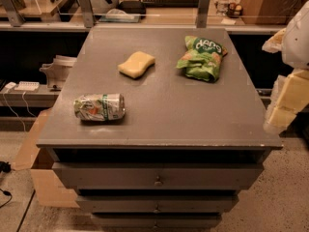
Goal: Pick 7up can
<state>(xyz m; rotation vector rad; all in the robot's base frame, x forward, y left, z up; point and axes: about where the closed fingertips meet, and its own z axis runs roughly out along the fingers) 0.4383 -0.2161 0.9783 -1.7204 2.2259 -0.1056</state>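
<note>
Fingers at right edge — their spread unclear; 7up can lies front-left.

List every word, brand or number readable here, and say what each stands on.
"dang", roughly, in white letters warped by creases: on the green chip bag.
7up can: green and red marks, too blurred to read.
Sponge: no text.
Gripper, at the right edge beside the table: no text.
</note>
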